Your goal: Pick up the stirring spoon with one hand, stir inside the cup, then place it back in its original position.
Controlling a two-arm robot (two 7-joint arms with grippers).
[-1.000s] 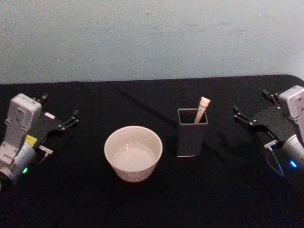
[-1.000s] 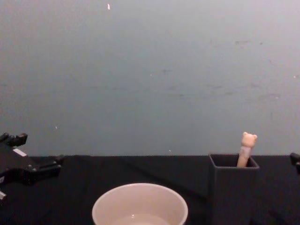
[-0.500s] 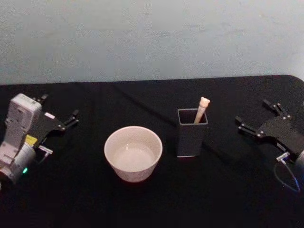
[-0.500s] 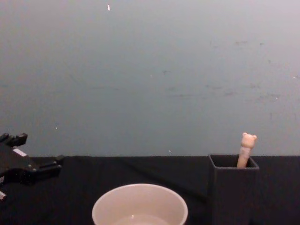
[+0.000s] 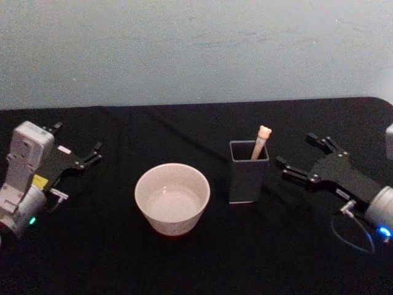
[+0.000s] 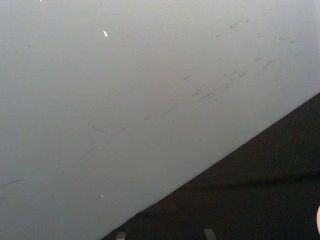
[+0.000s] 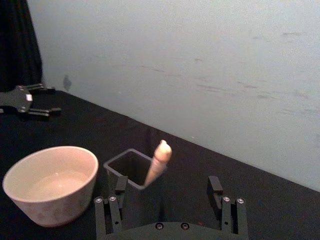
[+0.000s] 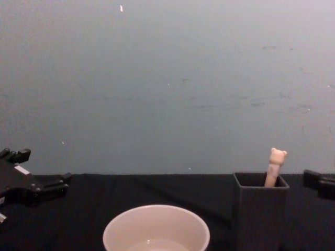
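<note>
The stirring spoon stands in the dark grey square holder, its cream handle and bear head leaning out at the far right corner. The stem and bowl are hidden inside. Left of the holder sits the wide cream cup. My right gripper is open, just right of the holder and pointing at it, touching nothing. In the right wrist view the spoon and holder lie ahead of the open right gripper, with the cup beside them. My left gripper is open at the far left.
A black cloth covers the table, and a pale blue-grey wall rises behind it. In the chest view the spoon's bear head stands above the holder, and the cup's rim is low in the middle.
My right gripper has moved left and towards me, from the table's right edge to close beside the holder. The left arm, spoon and cup have not moved.
</note>
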